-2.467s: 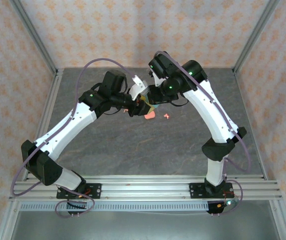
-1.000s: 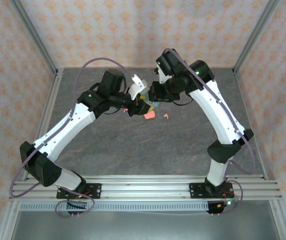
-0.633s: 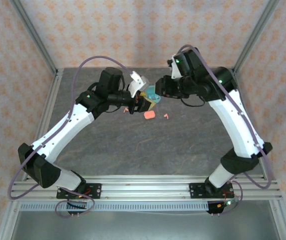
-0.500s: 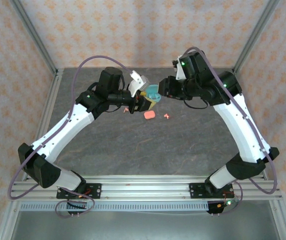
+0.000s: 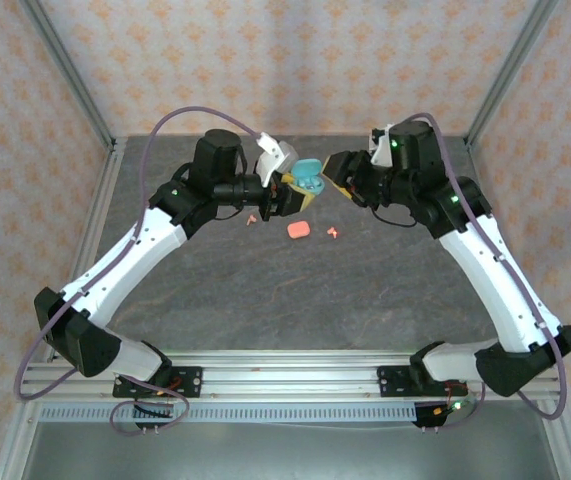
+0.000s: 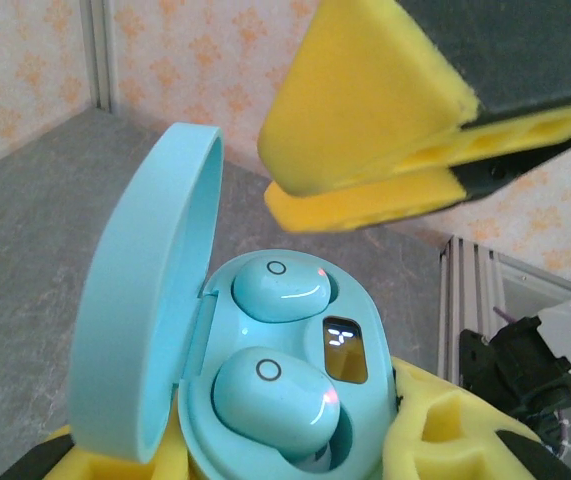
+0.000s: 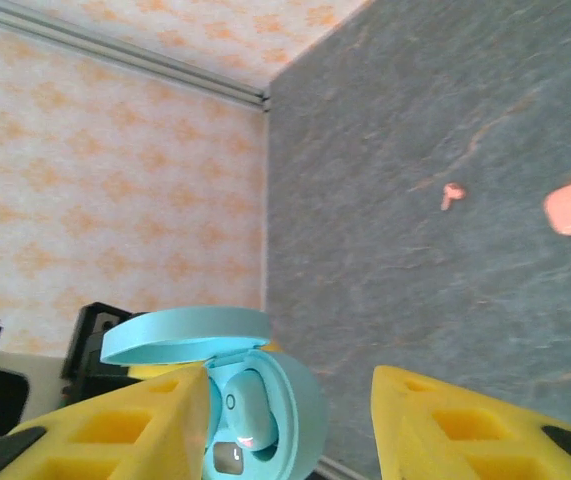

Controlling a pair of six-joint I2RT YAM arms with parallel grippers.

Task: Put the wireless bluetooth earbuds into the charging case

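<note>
Change: right gripper (image 5: 342, 188) has drawn back from the teal charging case (image 6: 295, 400) since half a second ago, and its arm has swung out to the right; the case itself has risen a little.
Left claw: left gripper (image 5: 295, 190) is clamped on the lower body of the teal charging case and holds it off the table (image 5: 265, 290), with yellow pads (image 6: 435, 430) hugging the case on both sides.
Right claw: jaws stand moderately spread with nothing between them; in the left wrist view its yellow fingers (image 6: 365, 110) hang above and to the right of the case, clear of it.
Case: open, with the lid (image 6: 135, 300) standing up on the left side and the small display (image 6: 345, 350) lit beside the wells.
Upper teal earbud (image 6: 280, 290): seated in the case's well farther from the left gripper's pads.
Lower teal earbud (image 6: 280, 395): seated in the case's well nearer those pads, just beside the first.
Pink case (image 5: 299, 229): lies shut on the table, below the teal charging case and apart from both claws.
First pink earbud (image 5: 333, 233): loose on the table just right of the pink case, below the teal charging case.
Second pink earbud (image 5: 251, 218): loose on the table below and left of the teal charging case.
</note>
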